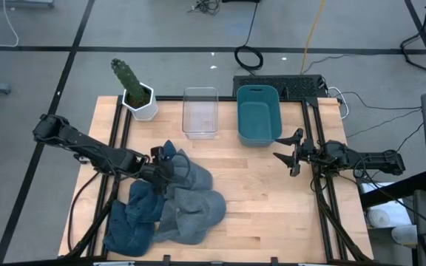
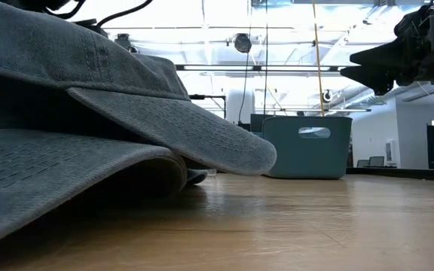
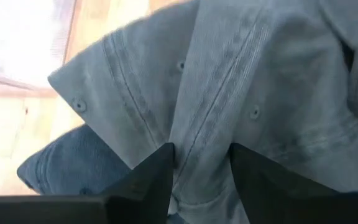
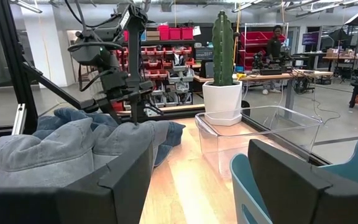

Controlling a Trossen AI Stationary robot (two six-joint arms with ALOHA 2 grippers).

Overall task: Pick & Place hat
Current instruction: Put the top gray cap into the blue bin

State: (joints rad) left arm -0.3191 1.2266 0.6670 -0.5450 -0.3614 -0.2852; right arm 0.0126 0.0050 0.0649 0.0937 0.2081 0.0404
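- Pile of hats (image 1: 170,210) heaped on the near-left part of the wooden table (image 1: 257,192), greys and blues all jumbled, some overlapping.
- Left gripper (image 1: 167,168) down at the top edge of that pile, on a grey hat (image 3: 241,93) from the heap.
- Fingers (image 3: 148,180) of the left one pushed into the grey fabric with a fold of it bunched between them, gap fairly narrow. Looks pinched, but hard to say how firm the grip really is.
- Right gripper (image 1: 291,154) hanging above the table on the right side, just beside the near end of the teal bin (image 1: 258,113), well apart from the hats.
- Right one spread wide, nothing between the fingers.
- Clear plastic bin (image 1: 200,111) just beside the teal one at the back of the table, both looking empty from above.
- Potted cactus (image 1: 134,90) in a white pot at the back-left corner.
- From table height, hat brims (image 2: 179,128) filling the whole left side, teal bin behind.
- A person (image 4: 277,38) visible way off in the room, at a workbench.
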